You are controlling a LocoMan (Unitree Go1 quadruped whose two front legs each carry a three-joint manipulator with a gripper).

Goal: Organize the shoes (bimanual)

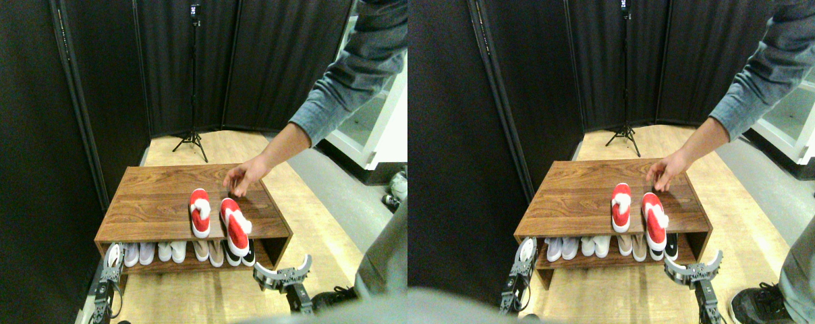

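Two bright red shoes with white fluffy lining lie side by side on top of the wooden shoe rack (144, 202). The left shoe (200, 210) rests fully on the top. The right shoe (235, 226) pokes out over the rack's front edge. My left gripper (113, 260) is low at the rack's front left corner, apart from both shoes. My right gripper (283, 273) stands open below the rack's front right corner, its curved jaws spread wide with nothing between them.
A person's hand (242, 179) in a grey sleeve hovers over the rack top just behind the red shoes; their leg shows at the right. White, beige and black pairs (185, 251) fill the lower shelf. A tripod (193, 138) stands behind.
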